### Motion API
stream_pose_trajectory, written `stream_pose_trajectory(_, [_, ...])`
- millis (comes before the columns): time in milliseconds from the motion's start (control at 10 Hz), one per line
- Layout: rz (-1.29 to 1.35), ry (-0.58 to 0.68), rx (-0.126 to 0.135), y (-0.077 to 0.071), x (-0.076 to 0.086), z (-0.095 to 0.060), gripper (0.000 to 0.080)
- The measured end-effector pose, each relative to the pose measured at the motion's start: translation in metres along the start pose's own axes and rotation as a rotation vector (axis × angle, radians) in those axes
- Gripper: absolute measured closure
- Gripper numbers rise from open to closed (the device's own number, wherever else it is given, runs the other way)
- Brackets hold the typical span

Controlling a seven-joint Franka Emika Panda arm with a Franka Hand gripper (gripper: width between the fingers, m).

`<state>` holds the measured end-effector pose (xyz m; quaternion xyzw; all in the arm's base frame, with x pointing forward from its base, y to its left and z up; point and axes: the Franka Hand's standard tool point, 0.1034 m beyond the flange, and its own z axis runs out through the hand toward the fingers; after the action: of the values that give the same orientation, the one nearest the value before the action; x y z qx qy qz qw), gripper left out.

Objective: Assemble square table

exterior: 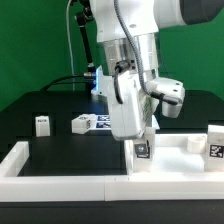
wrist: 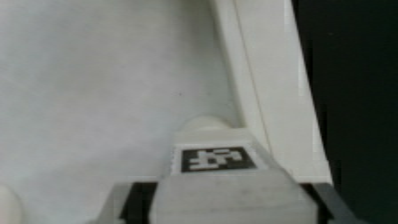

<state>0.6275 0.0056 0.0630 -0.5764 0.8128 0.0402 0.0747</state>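
While the gripper pointed straight down, we noted its jaws set narrow and clamped on one leg, held upright. From the wrist view, the gripper had a dark finger on each side of the leg, and the leg's tag faced the camera.

Below the leg lay the top, resting flat at the exterior view's right, just inside the front wall bar. Another leg's tag showed at the far right edge. The wrist view placed the leg over the floor of the top, just beside the raised rim. We could not tell whether the leg's foot touched the top or had entered a socket, because the leg hid its own foot.

Further out, two loose legs lay on the black surface, well apart from the top, toward the exterior view's left. The second of these lay tilted on its side.

We judged the task to be at an early stage. One leg was seen standing in the top. One leg was in hand at the top, and at least two others were not yet picked up. We judged that seating and fastening the held leg, then each of the loose legs, was left to do.
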Motion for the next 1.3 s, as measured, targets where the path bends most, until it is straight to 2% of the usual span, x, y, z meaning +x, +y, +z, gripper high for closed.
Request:
stream_pose_trajectory(400, [0.037, 0.016, -0.004, 0.001, 0.001, 0.000, 0.0507])
stream_pose_trajectory(500, [0.033, 0.016, -0.003, 0.001, -0.001, 0.000, 0.0257])
stream_pose_trajectory(600, [0.025, 0.013, -0.001, 0.003, -0.005, -0.002, 0.0257])
stream_pose_trajectory(700, [0.020, 0.007, 0.004, 0.004, -0.010, -0.008, 0.0173])
stream_pose_trajectory(900, [0.014, -0.017, 0.020, 0.007, -0.022, -0.029, 0.0153])
stream_pose_trajectory(1000, [0.001, -0.027, 0.024, 0.011, -0.033, -0.036, 0.0150])
stream_pose_trajectory(1100, [-0.008, -0.030, 0.020, 0.014, -0.038, -0.037, 0.0150])
stream_pose_trajectory(1300, [-0.008, -0.028, 0.018, 0.014, -0.037, -0.035, 0.0150])
